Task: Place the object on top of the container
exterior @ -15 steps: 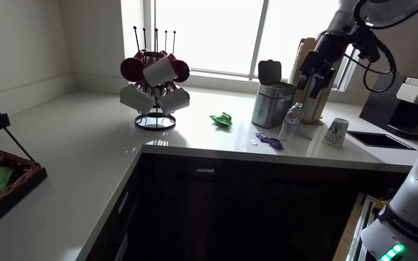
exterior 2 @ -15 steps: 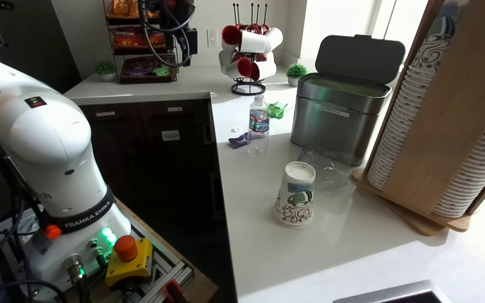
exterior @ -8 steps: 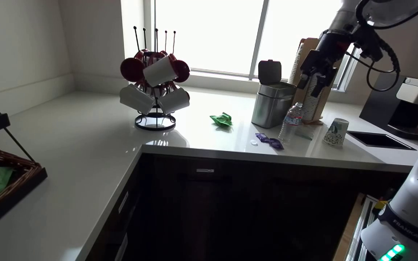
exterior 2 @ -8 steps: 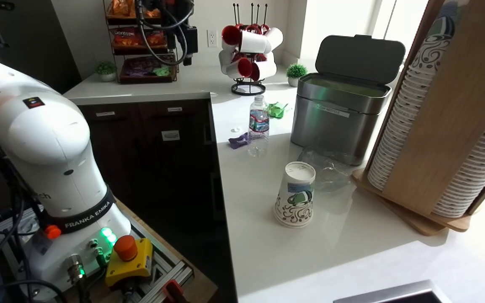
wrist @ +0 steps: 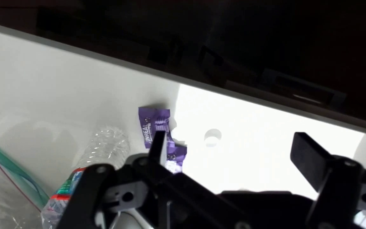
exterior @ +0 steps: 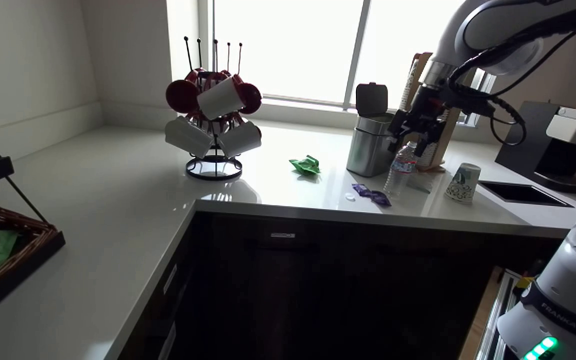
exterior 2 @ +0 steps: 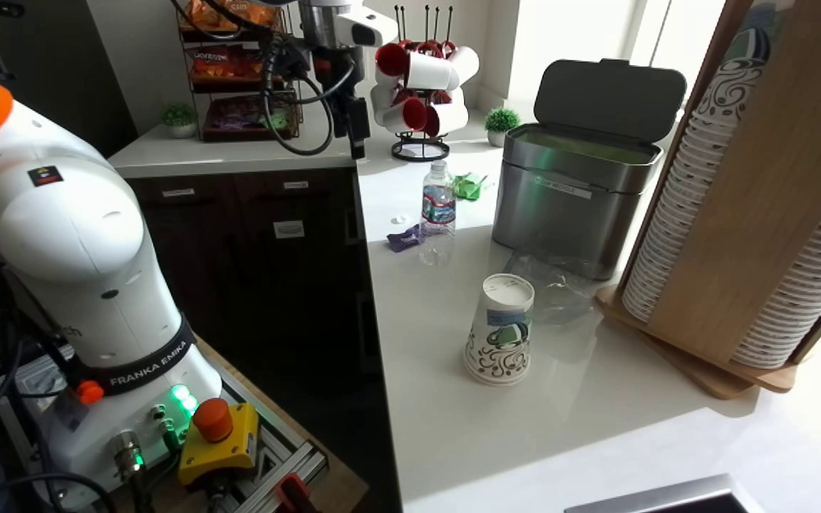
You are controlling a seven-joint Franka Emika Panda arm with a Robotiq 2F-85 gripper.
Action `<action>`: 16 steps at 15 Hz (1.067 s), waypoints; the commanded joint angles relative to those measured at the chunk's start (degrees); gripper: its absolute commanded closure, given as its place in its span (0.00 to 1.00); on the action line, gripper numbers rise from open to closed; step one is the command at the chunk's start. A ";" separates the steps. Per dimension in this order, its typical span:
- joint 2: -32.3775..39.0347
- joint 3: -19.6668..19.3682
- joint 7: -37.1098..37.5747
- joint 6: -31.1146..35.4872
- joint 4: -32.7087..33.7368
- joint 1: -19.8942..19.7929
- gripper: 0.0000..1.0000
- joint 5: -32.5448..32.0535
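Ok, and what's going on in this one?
A robot arm has its claw open and empty above a white counter. On that counter are purple packaging and a small white disc, with a plastic bottle standing beside the packaging. An open steel bin stands nearby. Nothing is grasped yet; which item is to be placed, and where, isn't clear from the pictures.

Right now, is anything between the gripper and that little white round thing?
Nothing visible: in the wrist view, the white round thing shows through the open gripper. Purple wrapping lies to one side.
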 commanded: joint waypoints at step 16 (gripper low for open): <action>18.38 1.44 21.09 9.18 0.94 -4.99 0.00 -4.07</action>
